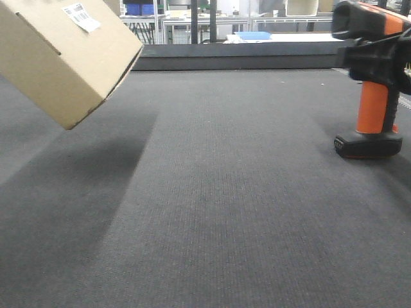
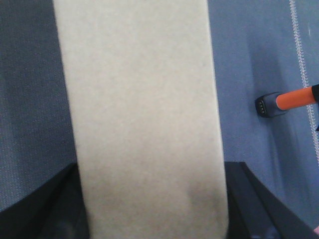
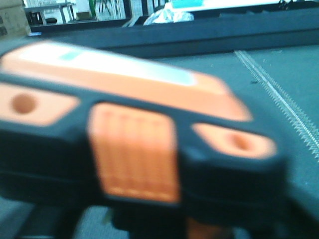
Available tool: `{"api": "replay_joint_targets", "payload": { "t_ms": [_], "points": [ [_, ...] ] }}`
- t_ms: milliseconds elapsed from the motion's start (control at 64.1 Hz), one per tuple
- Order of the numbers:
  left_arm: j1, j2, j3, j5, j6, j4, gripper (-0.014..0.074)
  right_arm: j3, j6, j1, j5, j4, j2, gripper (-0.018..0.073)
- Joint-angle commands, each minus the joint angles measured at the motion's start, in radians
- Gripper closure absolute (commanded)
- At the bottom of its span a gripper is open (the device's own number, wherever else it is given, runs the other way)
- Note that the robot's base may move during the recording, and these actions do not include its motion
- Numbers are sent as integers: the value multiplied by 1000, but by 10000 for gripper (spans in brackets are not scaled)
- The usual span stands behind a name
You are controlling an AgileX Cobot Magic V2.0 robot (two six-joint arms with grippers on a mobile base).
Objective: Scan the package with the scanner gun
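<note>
Grip: left gripper (image 2: 154,211) clamps tilted box (image 1: 64,58) | right gripper (image 1: 393,64): holds scanner | risk: label (image 1: 82,17) angled off scanner (image 1: 372,96), no read; box slips.

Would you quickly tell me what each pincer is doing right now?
Left pincer: closed on the box, held in the air.
Right pincer: closed on the scanner.
</note>
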Motion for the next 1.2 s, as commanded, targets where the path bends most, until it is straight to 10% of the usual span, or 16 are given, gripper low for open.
{"api": "replay_joint_targets", "payload": {
  "t_ms": [0, 546, 1185],
  "points": [
    [-4, -8, -5, -6, -3, -23, 708, -1, -2, -1, 18, -13, -8, -10],
    [-4, -8, -5, -6, -3, 5, 708, 8, -18, -1, 271, -13, -141, -10],
    [-4, -4, -86, -6, -110, 453, 708, 90, -95, -1, 462, 15, -320, -10]
  ]
}}
